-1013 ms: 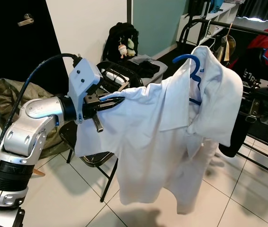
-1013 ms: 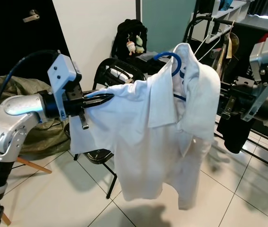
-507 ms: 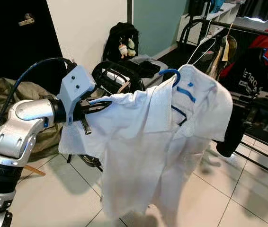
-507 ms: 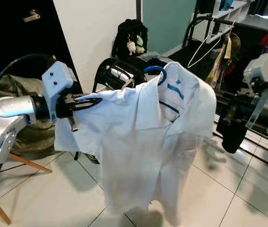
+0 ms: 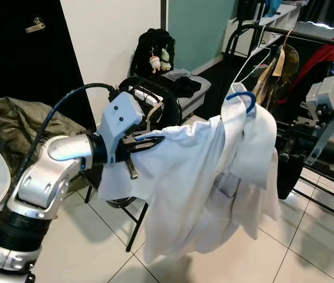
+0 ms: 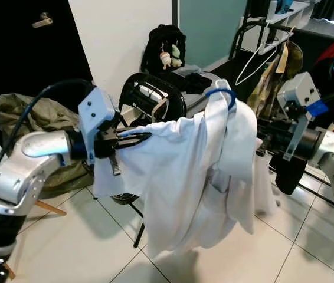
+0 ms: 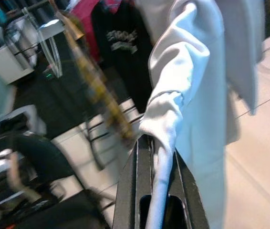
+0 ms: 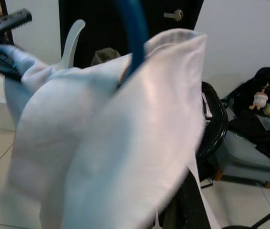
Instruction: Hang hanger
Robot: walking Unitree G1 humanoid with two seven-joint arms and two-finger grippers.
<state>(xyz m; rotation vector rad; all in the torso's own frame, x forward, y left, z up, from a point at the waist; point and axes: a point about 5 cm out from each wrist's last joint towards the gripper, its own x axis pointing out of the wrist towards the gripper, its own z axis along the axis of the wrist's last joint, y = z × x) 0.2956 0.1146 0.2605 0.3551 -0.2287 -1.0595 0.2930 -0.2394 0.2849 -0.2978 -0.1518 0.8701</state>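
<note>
- My left gripper (image 5: 146, 140) is clamped on a shoulder of the white shirt (image 5: 196, 177), holding it out so the cloth hangs free of the floor
- The blue hanger (image 5: 244, 100) sits inside the shirt collar, beyond my left fingertips, its hook up and ready for the rail (image 5: 308, 35)
- My right gripper (image 6: 267, 141) is just behind the shirt; I cannot tell whether its fingers grip anything
- The hanger is not yet on the rail
</note>
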